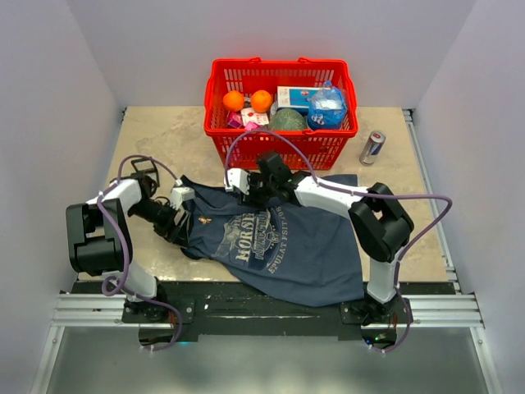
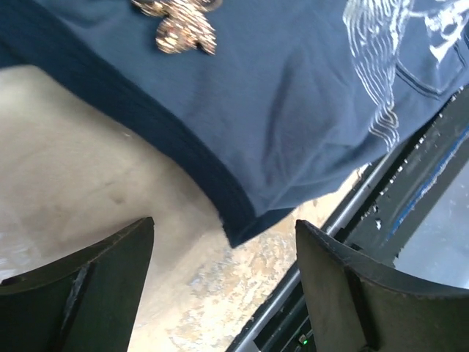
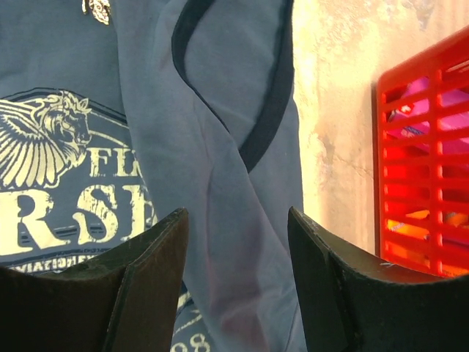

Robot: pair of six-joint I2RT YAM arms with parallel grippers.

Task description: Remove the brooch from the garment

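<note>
Right now the gold brooch (image 2: 179, 26) sits on the blue shirt (image 2: 293, 110), which lies on the tabletop (image 2: 88, 169). The left hand (image 2: 223, 242) is spread wide over the shirt's edge near the brooch, holding nothing. The right hand (image 3: 236, 227) is spread wide too, over the shirt near the red basket (image 3: 425, 147).

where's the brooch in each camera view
Top external: the brooch is a small gold speck on the left part of the shirt.
Left wrist: top edge, left of centre.
Right wrist: top left corner, partly cut off.
Shared landmark: the pale printed graphic.
</note>
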